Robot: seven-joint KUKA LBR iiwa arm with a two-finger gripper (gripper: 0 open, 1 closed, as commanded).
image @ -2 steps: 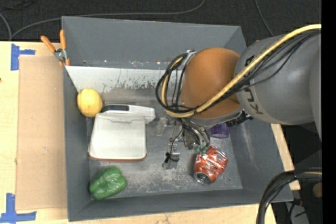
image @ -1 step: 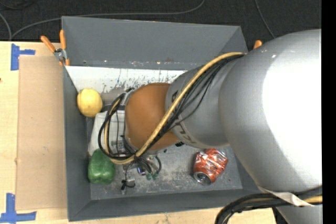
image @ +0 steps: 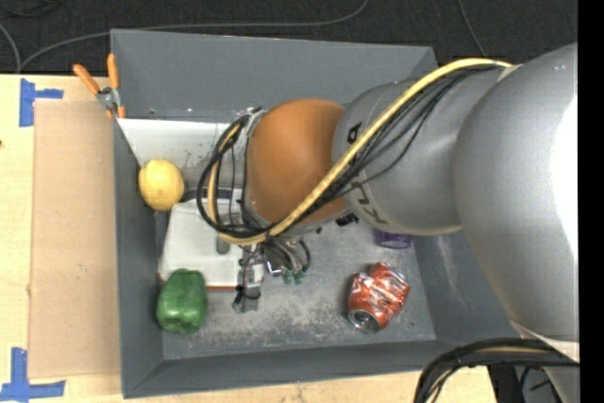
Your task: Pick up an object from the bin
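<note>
My gripper [image: 247, 295] is low over the bin floor, near the front and left of the middle, below the orange wrist cover. Its dark tip stands at the lower right corner of a flat white box [image: 192, 243], beside a thin reddish strip along that box's front edge. A green bell pepper [image: 181, 301] lies just left of the gripper in the front left corner, a small gap apart. I see nothing held.
A yellow lemon [image: 161, 184] rests against the left wall behind the white box. A crushed red can [image: 377, 296] lies at the front right. A small purple thing [image: 394, 240] peeks out under the arm, which covers the bin's middle and right.
</note>
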